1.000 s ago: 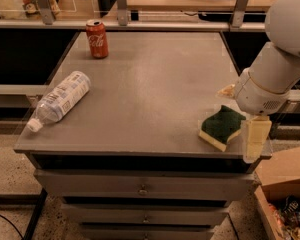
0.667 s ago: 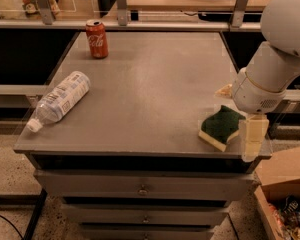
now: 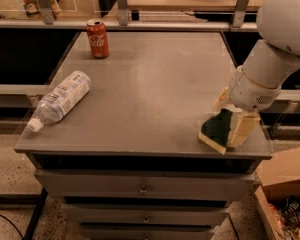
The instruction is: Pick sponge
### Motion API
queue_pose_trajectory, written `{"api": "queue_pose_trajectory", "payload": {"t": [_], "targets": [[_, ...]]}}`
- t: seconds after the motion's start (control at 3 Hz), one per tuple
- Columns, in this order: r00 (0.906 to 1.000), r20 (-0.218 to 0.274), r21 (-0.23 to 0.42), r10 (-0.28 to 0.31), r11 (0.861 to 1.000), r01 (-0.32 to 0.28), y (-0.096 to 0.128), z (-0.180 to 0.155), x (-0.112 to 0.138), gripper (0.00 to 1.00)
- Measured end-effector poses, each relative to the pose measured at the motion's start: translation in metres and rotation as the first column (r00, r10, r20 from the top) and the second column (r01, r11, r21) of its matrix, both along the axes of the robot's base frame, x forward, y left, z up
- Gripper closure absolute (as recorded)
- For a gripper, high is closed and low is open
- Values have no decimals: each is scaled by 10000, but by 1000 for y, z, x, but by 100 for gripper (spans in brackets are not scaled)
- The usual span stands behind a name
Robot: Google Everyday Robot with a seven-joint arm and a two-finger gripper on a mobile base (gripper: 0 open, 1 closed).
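End effector point(image 3: 231, 121) at table point(image 3: 140, 94) front-right corner edged left against sponge point(image 3: 215, 127); sponge still in about the same place, tilted.

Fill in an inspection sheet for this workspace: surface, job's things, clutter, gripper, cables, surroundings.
Surface: grey cabinet top, bare across the middle.
Job's things: sponge, green side up, tilted, at the front right corner close to the edge.
Clutter: red soda can upright at the back left; plastic bottle lying on its side at the left, cap toward the front edge.
Gripper: gripper down at the sponge, arm coming in from the right.
Cables: what looks like a thin dark cable on the floor, lower left.
Surroundings: drawers below the top; cardboard box on the floor at the right.
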State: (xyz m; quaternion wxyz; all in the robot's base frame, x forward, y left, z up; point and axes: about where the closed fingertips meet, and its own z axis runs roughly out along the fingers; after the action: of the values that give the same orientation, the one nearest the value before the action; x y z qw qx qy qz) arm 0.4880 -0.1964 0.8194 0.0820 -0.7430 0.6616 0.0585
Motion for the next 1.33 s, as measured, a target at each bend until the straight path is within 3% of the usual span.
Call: {"api": "queue_pose_trajectory", "payload": {"t": [0.67,1.0,1.33], "targets": [[9999,-53,203,-103,9997,104,6,2,3,85],[10000,44,180,-82,9998,81,8,8,3,100],[9994,307,-79,-125,9999,127,32,58,6,100]]}}
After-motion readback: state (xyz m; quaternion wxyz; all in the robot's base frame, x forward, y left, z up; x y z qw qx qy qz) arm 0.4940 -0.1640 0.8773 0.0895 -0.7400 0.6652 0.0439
